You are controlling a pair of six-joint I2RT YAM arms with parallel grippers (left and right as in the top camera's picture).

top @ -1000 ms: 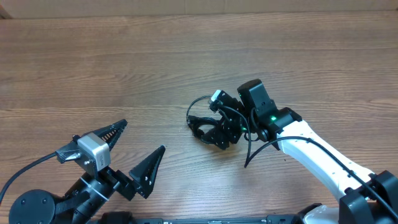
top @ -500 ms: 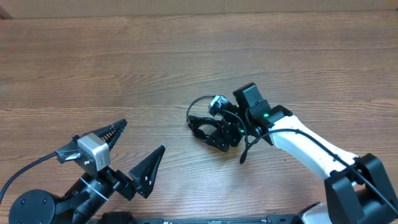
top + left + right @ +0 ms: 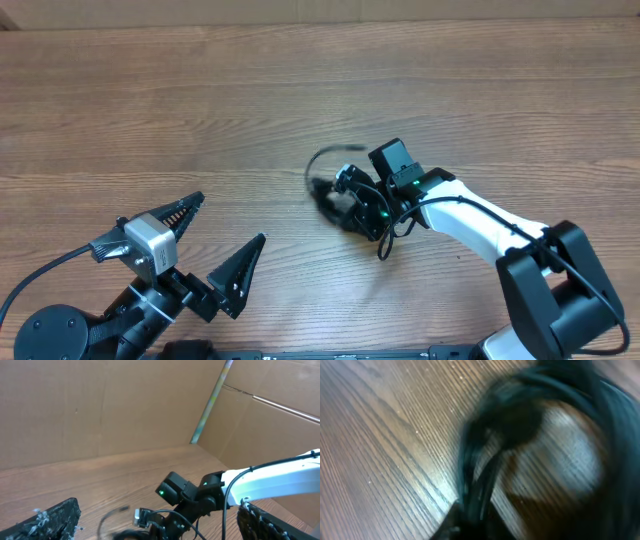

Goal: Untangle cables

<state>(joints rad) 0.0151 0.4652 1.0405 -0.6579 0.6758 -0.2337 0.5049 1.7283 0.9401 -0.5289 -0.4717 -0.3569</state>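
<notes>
Finds cables [image 3: 322,187] bunched in a small black knot near the middle of the surface [image 3: 200,100], with one thin loop arching off toward the far side, blurred.

Finds right gripper [image 3: 352,205] buried in the right side of that knot, clenched. Judges from the smeared wrist view, where dark strands run down to the bottom edge, that a few cords are pinched in its grip. Cannot tell which strand, or how many.

Finds left gripper [image 3: 231,218] released and spread wide, low at the left, well apart from the knot and holding nothing.

Rates the cords as light, limp and thin. Expects them to drag the whole bundle along rather than part, and to slip through a loose pinch.

Recommends taking hold near a plug end or on the free outer loop, not in the tangled core, with the other gripper pinning the knot to the surface.
</notes>
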